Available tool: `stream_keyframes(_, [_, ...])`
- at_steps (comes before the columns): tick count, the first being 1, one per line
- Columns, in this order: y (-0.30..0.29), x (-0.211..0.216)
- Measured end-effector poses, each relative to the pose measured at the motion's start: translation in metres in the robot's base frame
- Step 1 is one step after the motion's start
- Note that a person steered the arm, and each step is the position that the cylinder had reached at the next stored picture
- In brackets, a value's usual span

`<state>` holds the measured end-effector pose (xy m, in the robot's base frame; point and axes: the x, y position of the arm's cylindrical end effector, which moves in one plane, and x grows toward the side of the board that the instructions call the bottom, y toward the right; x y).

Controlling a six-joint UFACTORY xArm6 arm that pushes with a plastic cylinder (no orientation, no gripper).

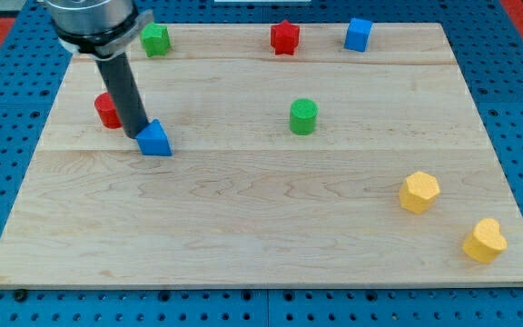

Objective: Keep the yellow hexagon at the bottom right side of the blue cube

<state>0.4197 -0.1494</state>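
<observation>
The yellow hexagon point(419, 192) lies at the view's lower right on the wooden board. The blue cube point(359, 34) stands at the view's top right, far above the hexagon. My tip point(140, 133) is at the view's left, touching the left side of a blue triangular block point(155, 139), with a red cylinder point(108, 110) partly hidden behind the rod. The tip is far from both the yellow hexagon and the blue cube.
A yellow heart point(485, 240) lies near the board's bottom right corner. A green cylinder point(303, 116) stands near the middle. A red star point(285, 37) and a green block point(155, 39) sit along the top edge. The board point(261, 236) lies on a blue pegboard.
</observation>
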Motion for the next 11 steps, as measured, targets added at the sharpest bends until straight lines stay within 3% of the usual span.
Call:
stream_keyframes(2, [0.039, 0.096])
stream_keyframes(3, [0.106, 0.152])
stream_keyframes(5, [0.296, 0.131])
stream_keyframes(6, [0.349, 0.101])
stream_keyframes(8, [0.434, 0.079])
stream_keyframes(9, [0.421, 0.091])
stream_keyframes(11, [0.341, 0.042])
